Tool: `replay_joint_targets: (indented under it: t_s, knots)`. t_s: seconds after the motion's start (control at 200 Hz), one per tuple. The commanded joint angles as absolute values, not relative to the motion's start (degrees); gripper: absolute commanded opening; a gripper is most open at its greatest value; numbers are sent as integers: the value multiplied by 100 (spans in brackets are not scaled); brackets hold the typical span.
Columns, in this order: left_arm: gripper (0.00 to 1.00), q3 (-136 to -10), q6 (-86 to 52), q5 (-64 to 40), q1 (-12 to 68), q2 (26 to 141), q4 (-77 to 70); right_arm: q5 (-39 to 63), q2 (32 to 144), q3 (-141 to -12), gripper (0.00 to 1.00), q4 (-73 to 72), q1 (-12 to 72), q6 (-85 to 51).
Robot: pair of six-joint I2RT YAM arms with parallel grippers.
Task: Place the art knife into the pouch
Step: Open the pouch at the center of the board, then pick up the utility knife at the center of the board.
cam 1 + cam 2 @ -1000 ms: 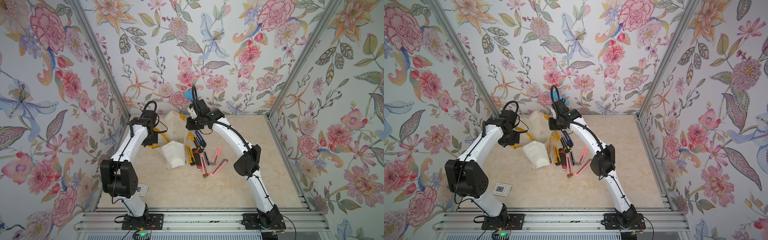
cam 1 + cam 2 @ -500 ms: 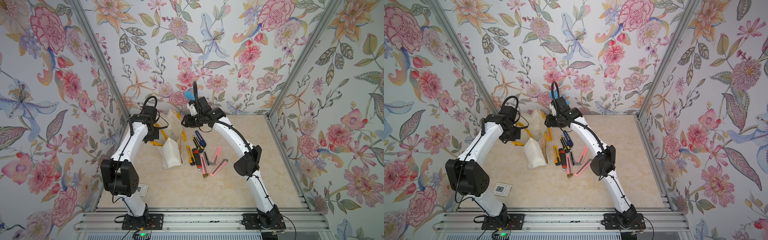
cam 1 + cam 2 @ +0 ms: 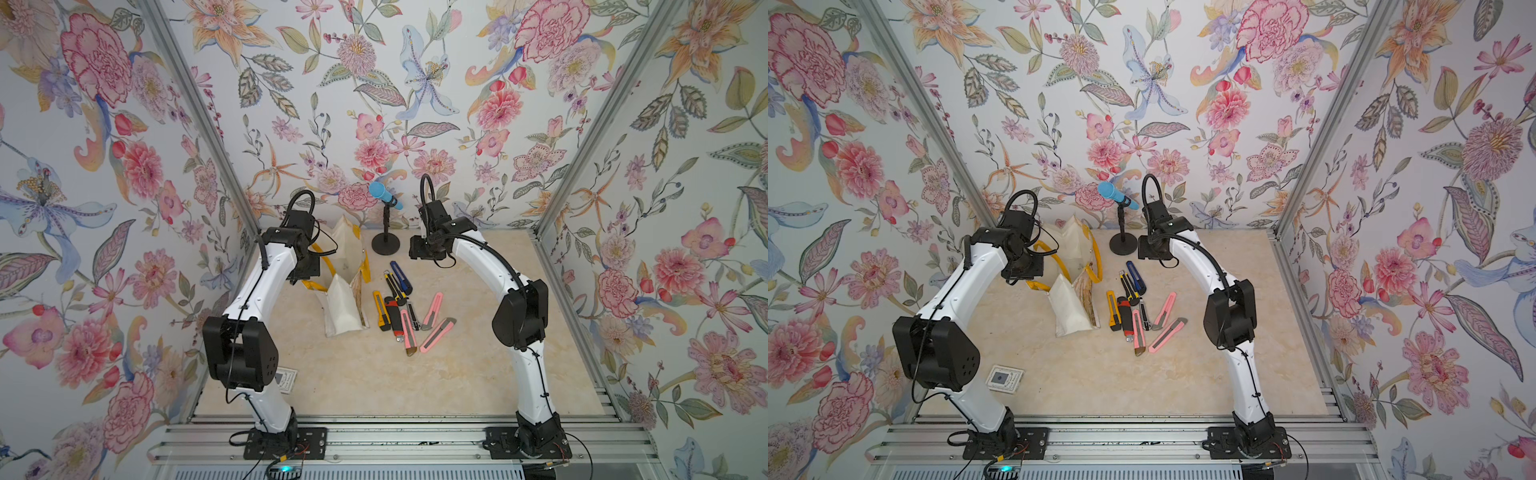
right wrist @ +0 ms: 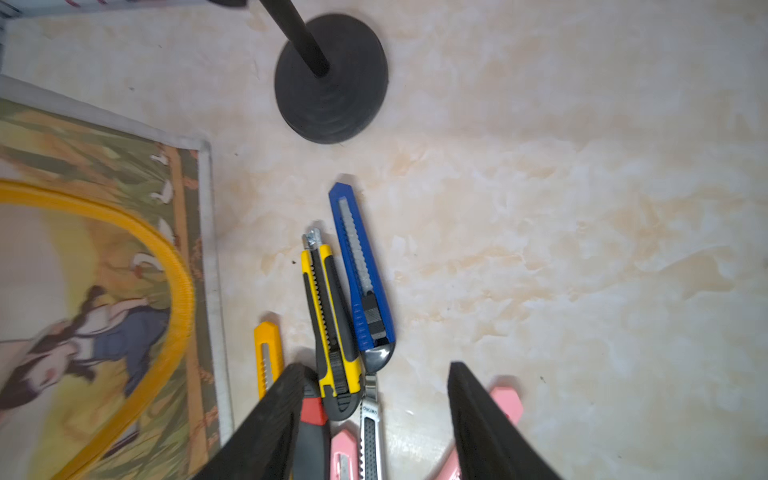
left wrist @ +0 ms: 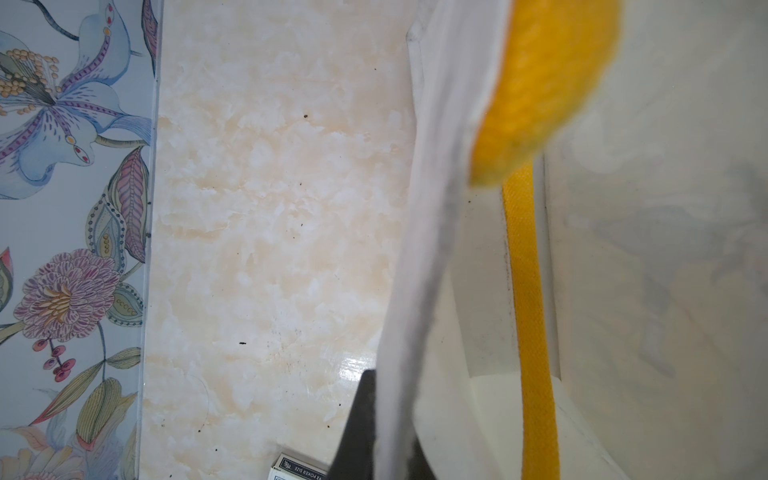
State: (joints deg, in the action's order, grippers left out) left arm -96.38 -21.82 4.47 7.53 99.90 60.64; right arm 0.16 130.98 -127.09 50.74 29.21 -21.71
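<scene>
The left arm [image 3: 266,286] and right arm [image 3: 486,266] share glossy white curved shells between bulky matte-black joint housings, on black base plates [image 3: 286,442] bolted to a silver rail [image 3: 395,440] along the frame's bottom edge. Black cables [image 3: 421,189] loop above each wrist, a ribbed black conduit [image 3: 498,255] follows the right arm, and the right hand [image 4: 374,365] has black wedge-shaped fingers [image 4: 270,424] with ribbed faces.

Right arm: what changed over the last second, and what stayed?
The right gripper swung away from the pouch mouth and the microphone stand, its fingers opened and empty. The left gripper pulled the pouch up taller, still shut on its edge. The knives stayed put.
</scene>
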Motion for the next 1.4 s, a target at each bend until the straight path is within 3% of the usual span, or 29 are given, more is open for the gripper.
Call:
replay_joint_targets:
  t_s: [0.0,1.046,1.276,1.396]
  knots:
    - [0,-9600,-2171,344,808,10068,5879,-466,13480,-12795,58,5150,3082,-1824]
    - [0,-9483,-2164,255,945,10195,5842,-784,14896,-13502,57,5146,3445,-1477]
    - [0,-9440,-2162,302,945,10187,5862,-837,14906,-13270,53,5150,3410,-1490]
    - [0,-9422,-2154,288,940,10169,5858,-796,14922,-13204,44,5150,3427,-1494]
